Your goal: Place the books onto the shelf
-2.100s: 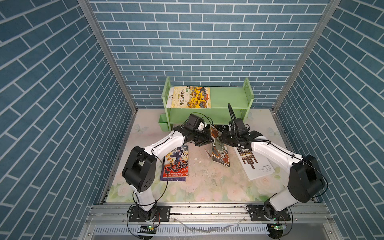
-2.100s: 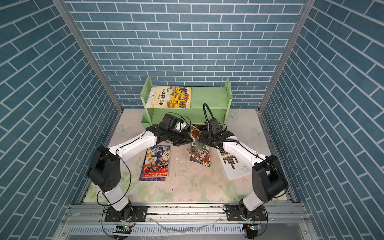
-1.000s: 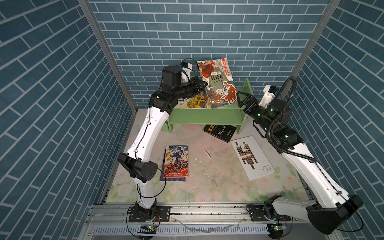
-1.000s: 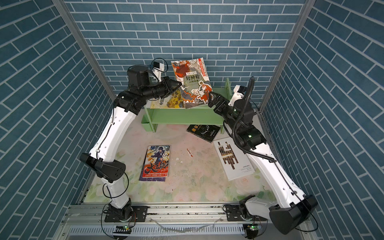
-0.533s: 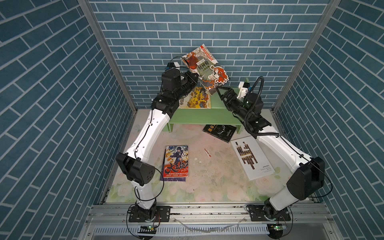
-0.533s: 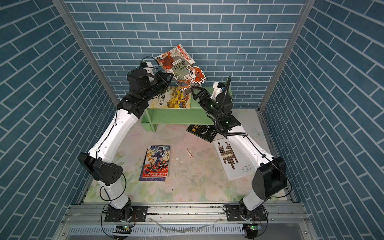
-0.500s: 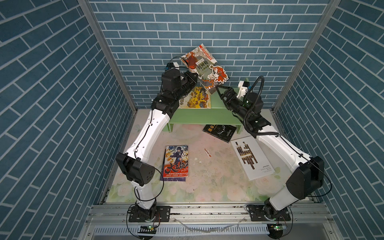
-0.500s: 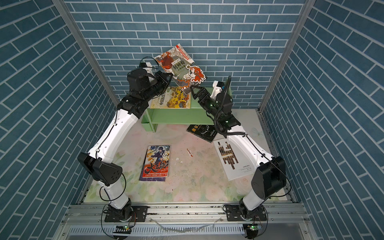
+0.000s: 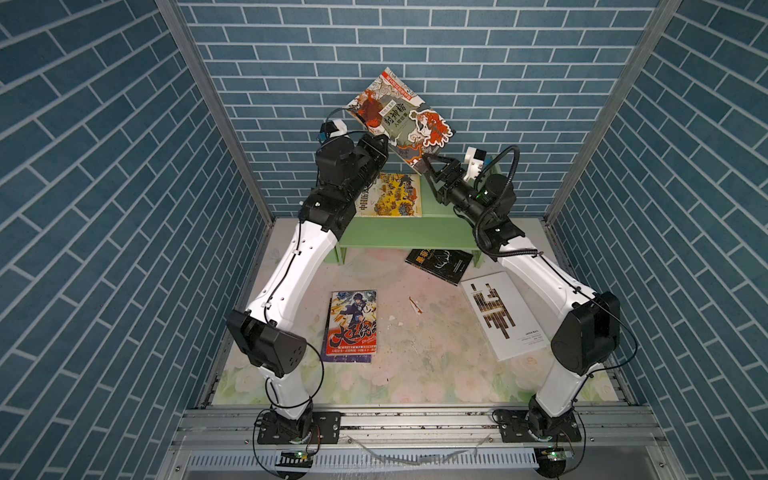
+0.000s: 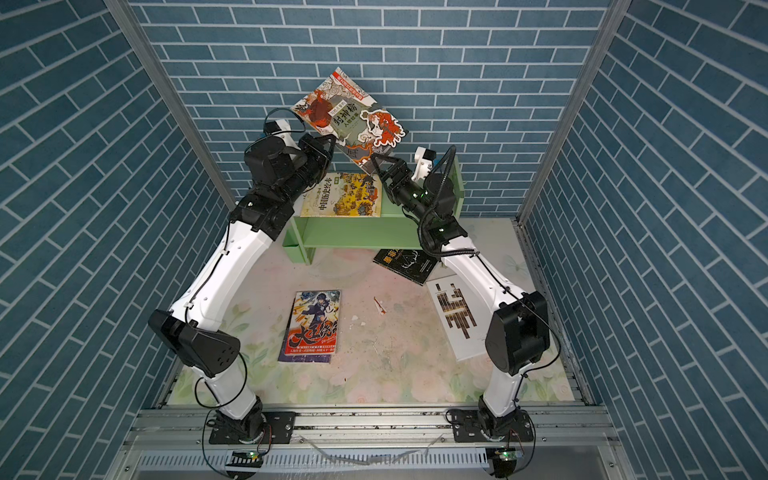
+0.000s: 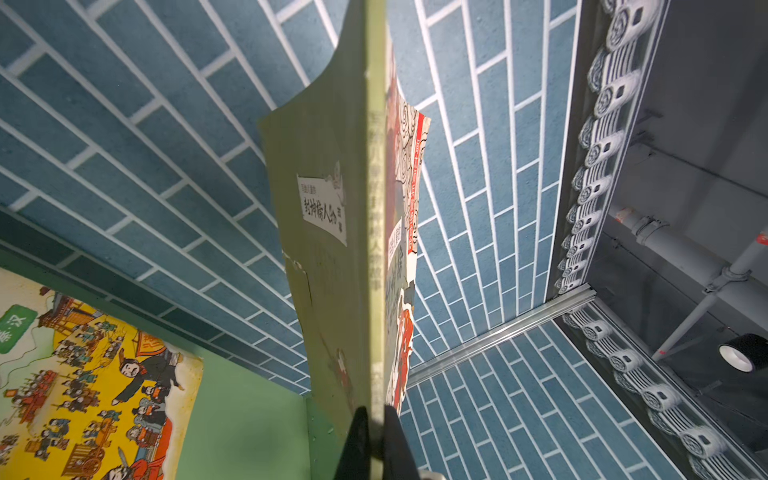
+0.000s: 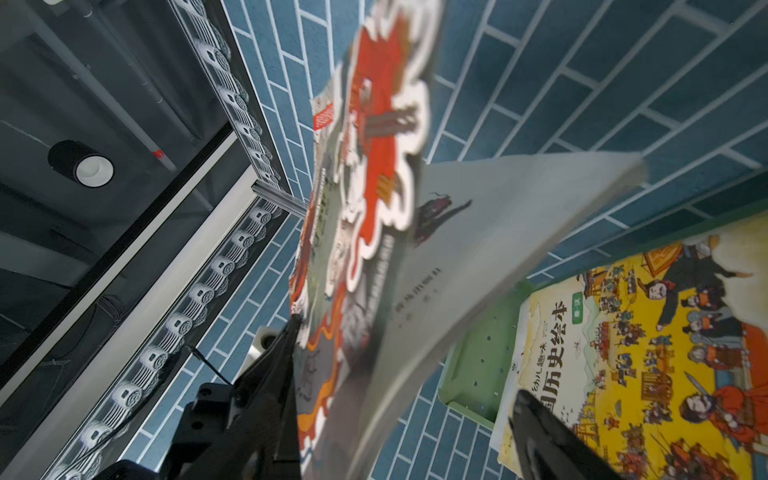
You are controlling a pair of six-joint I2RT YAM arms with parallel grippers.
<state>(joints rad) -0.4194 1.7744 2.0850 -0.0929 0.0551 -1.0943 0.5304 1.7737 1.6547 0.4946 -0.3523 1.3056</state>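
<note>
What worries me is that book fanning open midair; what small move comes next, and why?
Probably close the right gripper on the drooping pages: the red-and-white illustrated book, pinched at its spine by the left gripper above the shelf, splays open, and the right jaws stand open astride it.

Two seconds ago the red-and-grey illustrated book (image 9: 399, 116) sat low at mid-frame, between both grippers just above the table. Now it is at upper centre in both top views, above the shelf (image 9: 399, 237), tilted corner-up. The left gripper (image 9: 383, 142) has carried it there, pinched at its lower edge. The right gripper (image 9: 428, 166) has swung in from the shelf's right end, and its spread jaws now straddle the book's lower corner. The black antler book (image 9: 440, 262), hidden by the arms before, now shows.
</note>
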